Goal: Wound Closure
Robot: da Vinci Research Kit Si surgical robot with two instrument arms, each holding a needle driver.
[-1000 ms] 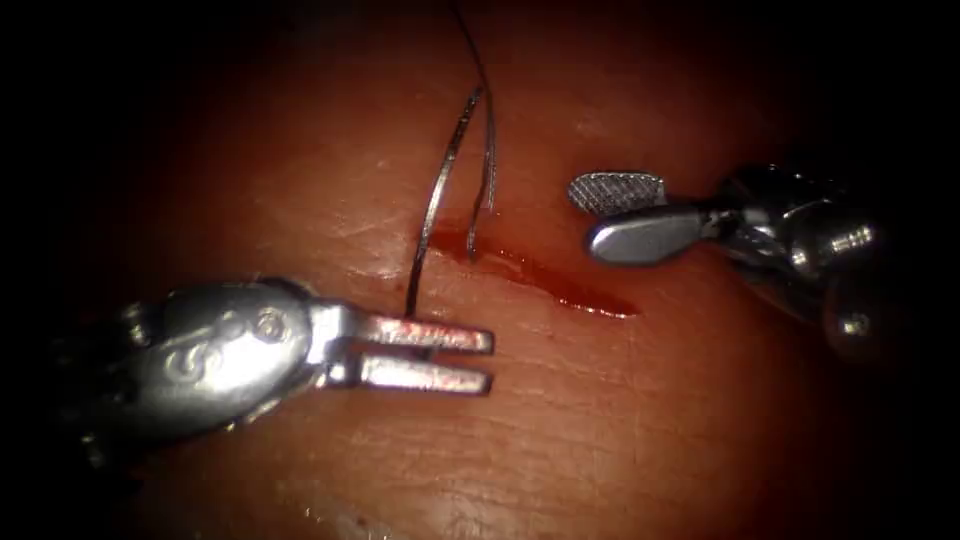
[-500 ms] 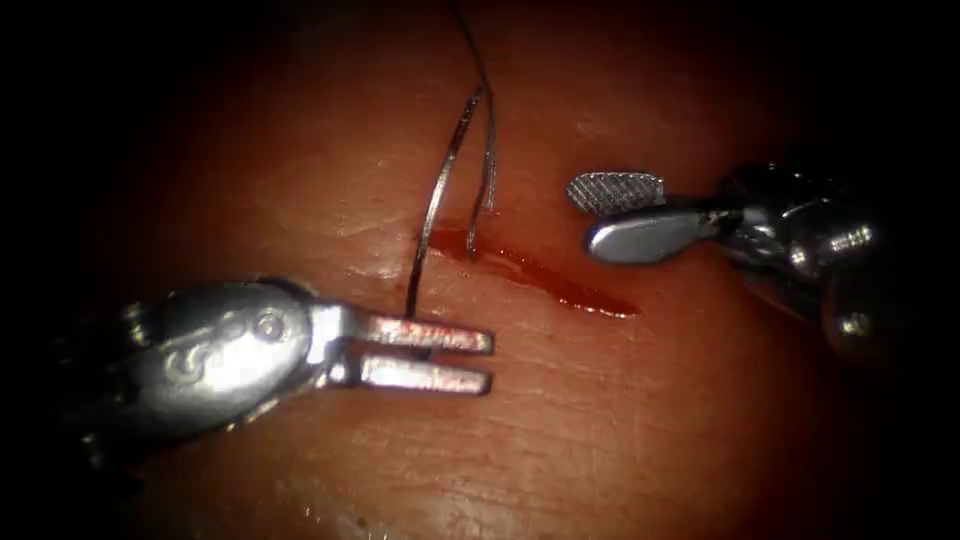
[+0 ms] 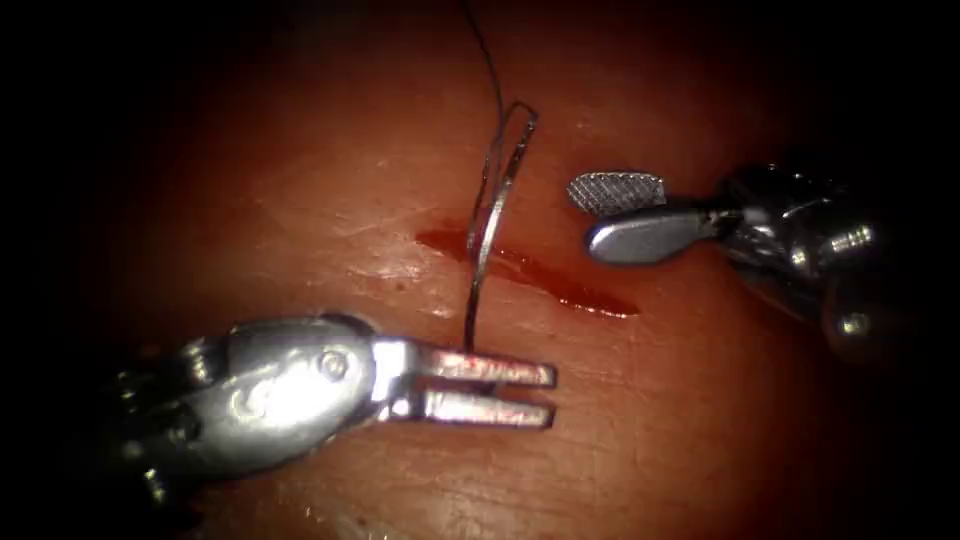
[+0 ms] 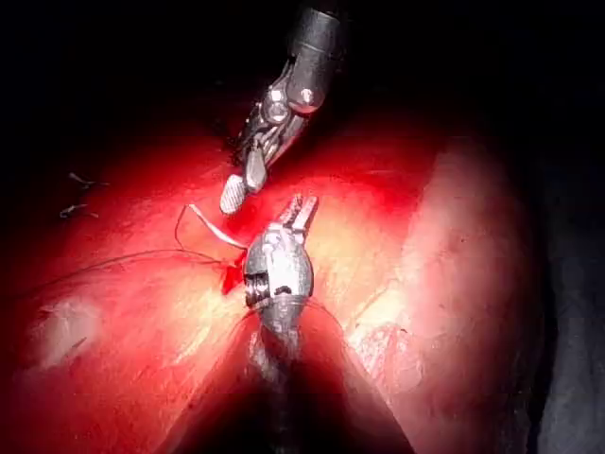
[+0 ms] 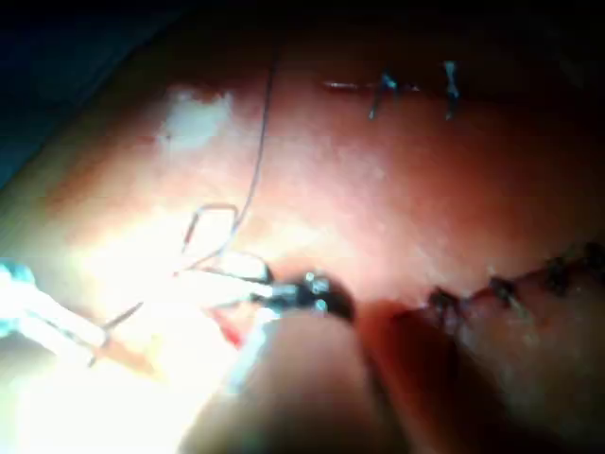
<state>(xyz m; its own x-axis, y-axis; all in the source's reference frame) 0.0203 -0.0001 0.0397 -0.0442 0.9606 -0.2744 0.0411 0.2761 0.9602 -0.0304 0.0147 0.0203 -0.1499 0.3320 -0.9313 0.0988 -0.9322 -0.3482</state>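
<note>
The tissue [image 3: 330,180] has a short cut [image 3: 560,285] with red fluid along it. My left tool [image 3: 550,393] comes in from the lower left, below the cut. It is shut on one end of the curved needle [image 3: 487,235]. The needle rises over the cut's left part, and thin thread comes back down from its top. The needle's other end is up in the air above the cut, where the thread joins it. Dark thread [image 3: 485,50] runs up past the needle's top. My right tool [image 3: 583,217] hangs open to the right of the needle and holds nothing. The left wrist view shows the needle [image 4: 192,214] beside my left tool [image 4: 301,210].
A row of dark stitches [image 5: 501,288] closes another cut beside my right tool's shaft in the right wrist view. Pale cut thread ends [image 5: 416,90] stand farther off. More short thread ends [image 4: 80,194] lie on the tissue in the left wrist view.
My left tool has moved right and a little down, carrying the needle. The needle's arc has swung to the right, closer to the right tool. The right tool has stayed in place, open.
</note>
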